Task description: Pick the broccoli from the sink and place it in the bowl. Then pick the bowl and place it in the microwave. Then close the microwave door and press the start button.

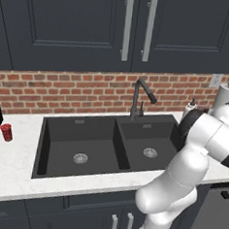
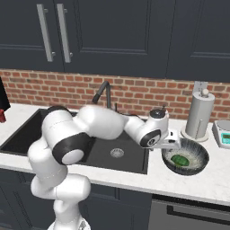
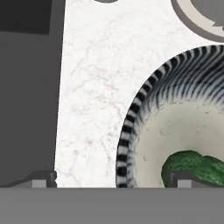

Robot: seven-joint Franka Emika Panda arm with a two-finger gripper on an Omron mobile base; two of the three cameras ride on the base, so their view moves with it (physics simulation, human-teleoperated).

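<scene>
Fingers: the gripper (image 3: 109,179) is standing spread wide with nothing between the tips; one tip (image 3: 41,179) is hanging over the counter edge by the sink, the other tip (image 3: 186,178) is sitting over the inside of the bowl.
Broccoli: the broccoli (image 3: 197,168) is lying in the bottom of the bowl, just beside and partly under the bowl-side fingertip; whether the tip is touching it cannot be told. In the right base view it (image 2: 181,160) is showing as a green lump at the bowl's centre.
Bowl: the bowl (image 3: 140,113) is sitting upright on the counter, its striped rim curving between the two fingertips. In the right base view the bowl (image 2: 198,155) is resting just right of the hand.
Gap between tips: bare marble counter (image 3: 92,87) is lying between the bowl's rim and the sink's edge.
Sink: the sink (image 3: 26,96) is running along the far side of the counter-side fingertip, its straight edge square to the hand; both basins (image 1: 85,143) are lying open.
Beyond the bowl: a paper towel holder (image 2: 199,114) is standing upright near the bowl's back rim; its round base (image 3: 197,13) is apart from the rim. A kitchen scale (image 2: 223,133) is sitting further right.
Faucet: the faucet (image 1: 139,96) is rising behind the sink, well apart from the hand.
Far side: a red cup (image 1: 6,132) is standing on the counter beyond the sink, well apart.
Overhead: dark wall cabinets (image 2: 117,31) are hanging above the brick wall, well above the hand.
</scene>
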